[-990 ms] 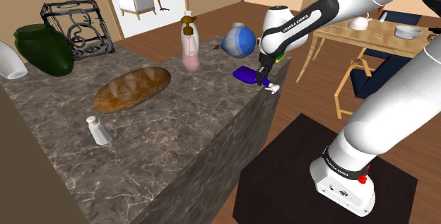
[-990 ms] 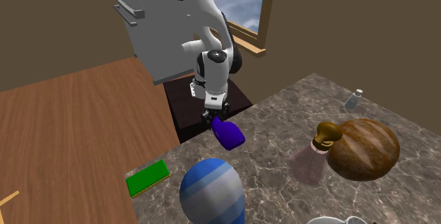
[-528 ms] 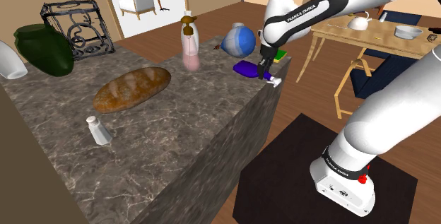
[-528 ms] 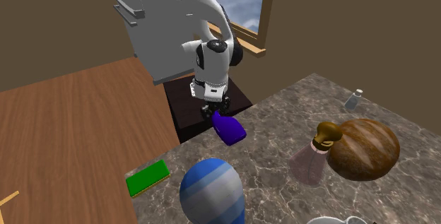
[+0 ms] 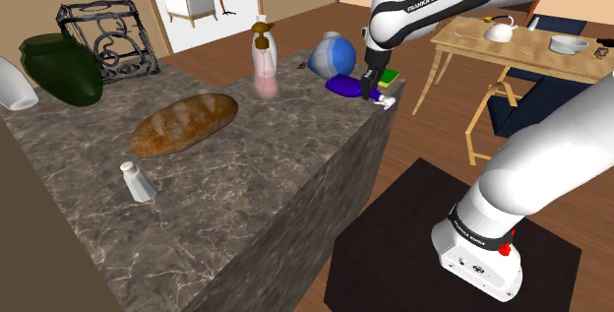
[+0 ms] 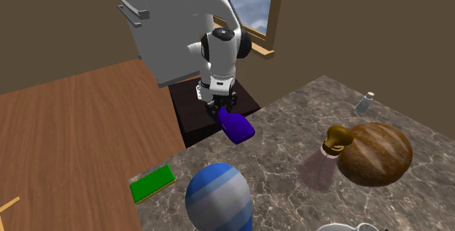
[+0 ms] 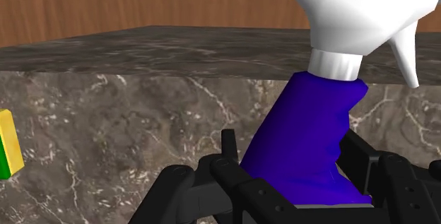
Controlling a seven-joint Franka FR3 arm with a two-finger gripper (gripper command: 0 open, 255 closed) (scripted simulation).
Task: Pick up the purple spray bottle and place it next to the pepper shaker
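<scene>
The all-black two-finger end effector (image 5: 370,92) was clamped on the purple spray bottle with a white trigger nozzle (image 5: 343,86), its fingers pressing the bottle's body from both sides. The bottle hung tilted at one corner of the dark marbled stone counter (image 5: 276,172), right by its edge. The small white pepper shaker (image 5: 136,181) stood upright toward the counter's other end, well apart from the bottle, with a brown bread loaf (image 5: 184,122) lying on the counter between them
</scene>
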